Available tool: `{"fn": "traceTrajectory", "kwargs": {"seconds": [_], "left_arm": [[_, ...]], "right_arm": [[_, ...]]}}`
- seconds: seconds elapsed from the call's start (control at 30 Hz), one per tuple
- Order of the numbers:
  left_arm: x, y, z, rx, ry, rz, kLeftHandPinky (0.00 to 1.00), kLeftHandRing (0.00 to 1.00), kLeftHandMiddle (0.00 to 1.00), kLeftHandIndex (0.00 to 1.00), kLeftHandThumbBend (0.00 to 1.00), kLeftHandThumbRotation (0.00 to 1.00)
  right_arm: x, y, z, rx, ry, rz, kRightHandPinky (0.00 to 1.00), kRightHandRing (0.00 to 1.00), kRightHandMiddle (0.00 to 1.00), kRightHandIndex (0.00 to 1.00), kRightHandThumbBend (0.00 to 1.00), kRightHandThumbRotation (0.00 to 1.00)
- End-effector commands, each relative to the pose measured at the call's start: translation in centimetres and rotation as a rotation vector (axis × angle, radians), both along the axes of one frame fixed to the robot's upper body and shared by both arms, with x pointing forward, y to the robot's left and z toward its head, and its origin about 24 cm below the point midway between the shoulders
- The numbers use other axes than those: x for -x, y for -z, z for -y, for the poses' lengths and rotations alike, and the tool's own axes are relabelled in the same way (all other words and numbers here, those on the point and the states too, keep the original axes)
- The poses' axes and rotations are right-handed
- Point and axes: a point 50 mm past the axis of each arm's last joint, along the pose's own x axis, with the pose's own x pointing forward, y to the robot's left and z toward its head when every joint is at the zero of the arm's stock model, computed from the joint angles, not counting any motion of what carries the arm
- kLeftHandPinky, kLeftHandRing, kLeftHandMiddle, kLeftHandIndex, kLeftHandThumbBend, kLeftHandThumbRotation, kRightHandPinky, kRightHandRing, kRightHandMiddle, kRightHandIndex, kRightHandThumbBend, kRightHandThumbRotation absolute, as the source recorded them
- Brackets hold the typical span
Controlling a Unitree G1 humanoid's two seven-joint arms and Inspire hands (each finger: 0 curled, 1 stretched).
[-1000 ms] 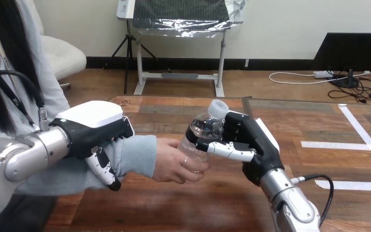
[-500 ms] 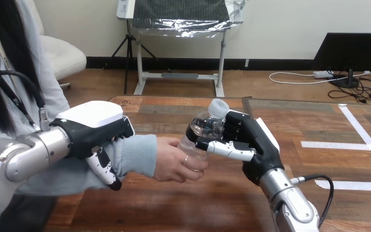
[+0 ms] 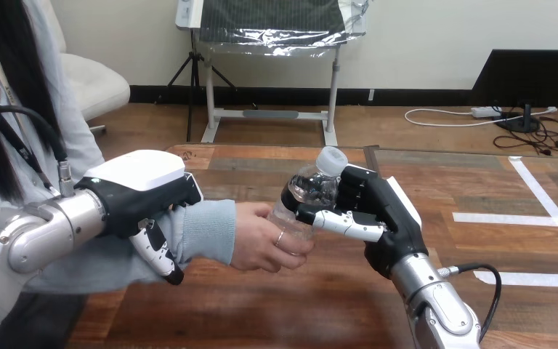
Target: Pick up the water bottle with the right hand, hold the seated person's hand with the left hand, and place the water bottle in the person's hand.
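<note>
1. The bottle is up off the desk, over its middle and nearer the far edge than the near one; it is tilted, with its white cap leaning right and away; a robot hand and the person's hand are both on it.
2. The right hand rises from the desk's near edge, right of the middle, and grips the bottle's upper half from the right; its thumb lies across the near side of the bottle and points left; its fingers wrap round the far side, with dark tips showing at the bottle's shoulder just under the cap.
3. The person's hand reaches in from the desk's left edge; it is curled round the bottle's lower half, just below the right hand's thumb; whether the two touch, I cannot tell.
4. The left hand is closed over the person's forearm, just behind the wrist, on the pale blue sleeve; its white back faces up; a finger or thumb hangs down the near side of the sleeve, with its black tip at the sleeve's lower edge; the far side of the grip is hidden.
5. The left hand and the bottle are well apart, with the sleeve's cuff and the person's hand between them.
</note>
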Motion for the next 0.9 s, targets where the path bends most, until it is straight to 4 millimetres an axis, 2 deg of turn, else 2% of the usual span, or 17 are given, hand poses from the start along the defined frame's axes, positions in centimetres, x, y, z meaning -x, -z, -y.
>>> {"fn": "traceTrajectory", "kwargs": {"seconds": [0.0,0.03,0.3,0.37,0.57,0.67,0.87], "left_arm": [[-1.1,-4.5,1.5,0.054,0.053,0.186,0.27,0.33,0.40,0.40,0.88,0.05],[-1.1,-4.5,1.4,0.055,0.051,0.188,0.31,0.38,0.44,0.45,0.90,0.08],[-0.6,-4.5,1.1,0.069,0.030,0.181,0.47,0.54,0.59,0.62,0.97,0.18],[-0.5,-4.5,1.1,0.064,0.022,0.179,0.53,0.60,0.65,0.69,0.99,0.23],[-0.2,-4.1,0.8,0.051,0.003,0.180,0.64,0.70,0.75,0.80,1.00,0.31],[-0.1,-4.0,0.6,0.051,0.002,0.185,0.72,0.75,0.80,0.86,1.00,0.36],[0.1,-3.6,0.2,0.054,-0.009,0.189,0.80,0.82,0.87,0.92,1.00,0.42]], "right_arm": [[-2.4,-4.0,-1.5,-0.006,-0.036,0.157,0.40,0.44,0.50,0.50,0.81,0.00],[-2.4,-4.0,-1.5,-0.001,-0.035,0.156,0.43,0.47,0.53,0.53,0.82,0.00],[-2.5,-4.1,-1.2,0.060,-0.018,0.162,0.60,0.62,0.63,0.65,0.87,0.02],[-2.6,-4.1,-1.2,0.064,-0.014,0.159,0.70,0.69,0.68,0.71,0.90,0.06],[-2.6,-4.1,-1.0,0.087,-0.013,0.158,0.89,0.82,0.77,0.79,0.94,0.17],[-2.7,-4.2,-0.9,0.098,-0.012,0.161,0.95,0.87,0.82,0.84,0.98,0.25],[-2.7,-4.2,-0.8,0.116,-0.011,0.163,0.99,0.94,0.88,0.91,1.00,0.36]]}}
